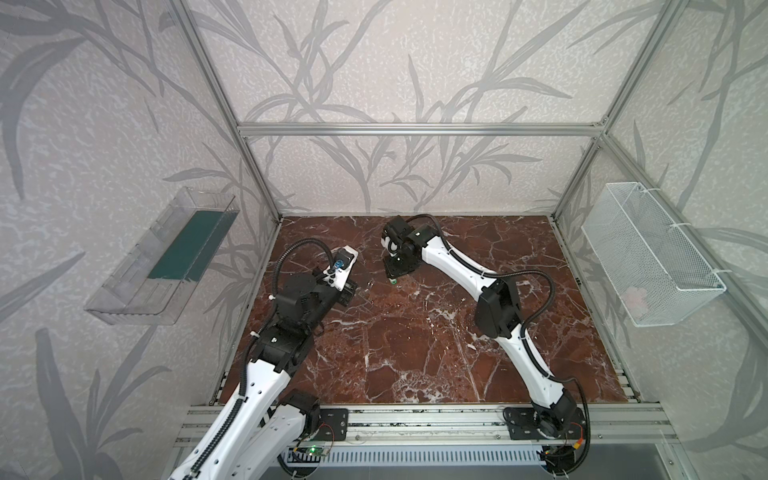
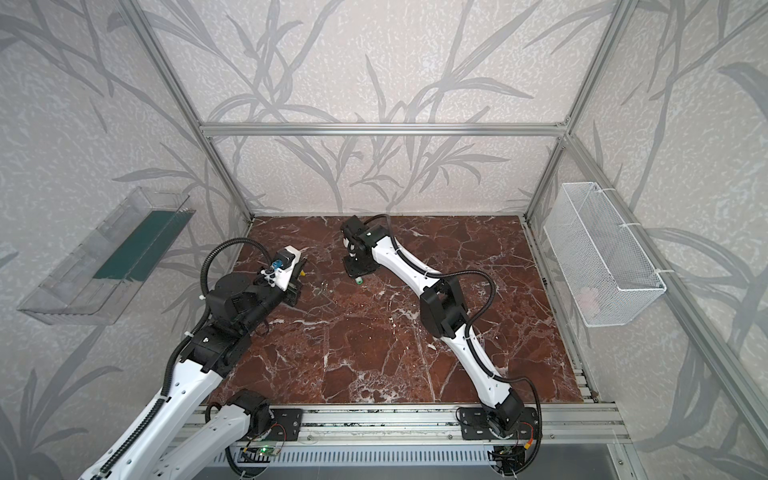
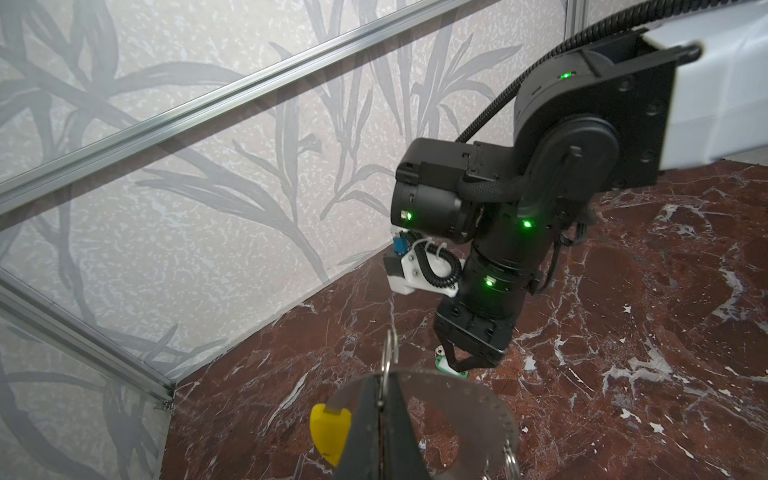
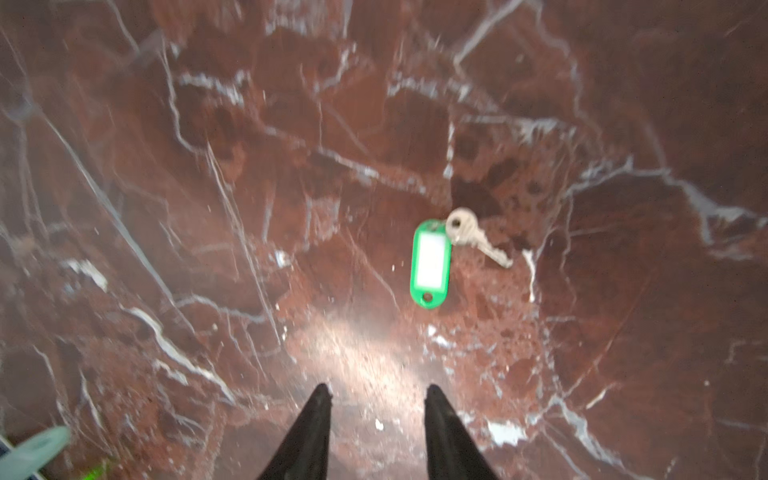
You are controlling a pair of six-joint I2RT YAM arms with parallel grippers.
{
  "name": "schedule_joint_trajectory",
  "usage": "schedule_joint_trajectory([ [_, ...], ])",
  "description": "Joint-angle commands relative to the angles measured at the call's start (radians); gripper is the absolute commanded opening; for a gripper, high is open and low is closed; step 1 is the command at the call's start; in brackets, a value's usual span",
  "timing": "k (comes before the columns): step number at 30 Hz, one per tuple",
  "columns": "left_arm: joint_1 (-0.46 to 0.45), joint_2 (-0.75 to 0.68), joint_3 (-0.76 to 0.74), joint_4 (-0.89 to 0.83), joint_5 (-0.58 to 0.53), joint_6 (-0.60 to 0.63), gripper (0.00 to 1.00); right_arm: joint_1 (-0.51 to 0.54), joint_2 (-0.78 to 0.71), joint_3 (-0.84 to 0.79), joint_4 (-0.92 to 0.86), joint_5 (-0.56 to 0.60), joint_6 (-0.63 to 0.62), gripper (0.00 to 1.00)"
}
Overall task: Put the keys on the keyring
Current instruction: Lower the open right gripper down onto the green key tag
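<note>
My left gripper (image 3: 380, 401) is shut on the keyring (image 3: 478, 399), a large grey metal ring with a yellow sleeve (image 3: 330, 432); the sleeve also shows in a top view (image 2: 302, 273). Small split rings (image 3: 512, 459) hang from the ring's far arc. One of the keys (image 4: 471, 237), silver and joined to a green plastic tag (image 4: 431, 264), lies flat on the marble; in both top views the tag (image 1: 392, 280) (image 2: 358, 281) sits just under my right gripper. My right gripper (image 4: 376, 392) hovers close above the table, open and empty. A blurred pale green piece (image 4: 37, 449) sits at the right wrist view's edge.
The red-brown marble tabletop (image 1: 415, 353) is fenced by an aluminium frame and patterned walls. A clear plastic bin (image 1: 162, 257) hangs on the left wall and a white wire basket (image 1: 652, 253) on the right wall. Both arms reach toward the back middle.
</note>
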Motion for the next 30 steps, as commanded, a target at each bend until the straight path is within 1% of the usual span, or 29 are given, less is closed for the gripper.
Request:
schedule_joint_trajectory([
  [1,-0.003,0.005,0.002,0.023,0.015,-0.009,0.0,-0.003,0.114,0.132,0.003,-0.005,0.101,0.47],
  [3,-0.003,0.012,0.001,0.03,0.019,-0.009,0.0,-0.007,0.171,0.194,0.016,-0.04,0.153,0.53],
  [5,-0.002,0.022,0.0,0.034,0.023,-0.009,0.0,-0.01,0.2,0.206,0.032,-0.076,0.214,0.56],
  [8,-0.003,0.025,0.0,0.035,0.019,-0.009,0.0,-0.01,0.221,0.208,-0.006,-0.056,0.283,0.57],
  [10,-0.003,0.025,-0.002,0.036,0.013,-0.009,0.0,-0.009,0.22,0.196,-0.037,-0.014,0.291,0.57],
  [14,-0.004,0.026,-0.001,0.035,0.009,-0.013,0.0,0.002,0.213,0.178,-0.046,0.003,0.294,0.58],
  [16,-0.004,0.027,0.0,0.035,0.008,-0.016,0.0,0.01,0.218,0.184,-0.044,-0.005,0.296,0.58],
  [18,-0.004,0.027,0.001,0.035,0.004,-0.022,0.0,0.01,0.224,0.191,-0.057,-0.048,0.3,0.58],
  [19,-0.004,0.027,-0.001,0.035,0.002,-0.024,0.0,0.011,0.229,0.202,-0.085,-0.056,0.335,0.58],
  [22,-0.005,0.024,0.003,0.029,-0.003,-0.028,0.0,0.011,0.231,0.203,-0.195,-0.066,0.332,0.59],
  [26,-0.007,0.022,0.003,0.027,-0.009,-0.033,0.0,0.009,0.2,0.121,-0.28,-0.066,0.314,0.6],
  [27,-0.009,0.021,0.003,0.025,-0.01,-0.035,0.0,0.007,0.195,0.111,-0.307,-0.074,0.274,0.61],
  [30,-0.015,0.017,0.005,0.02,-0.014,-0.038,0.0,0.007,0.176,0.08,-0.378,-0.086,0.215,0.61],
])
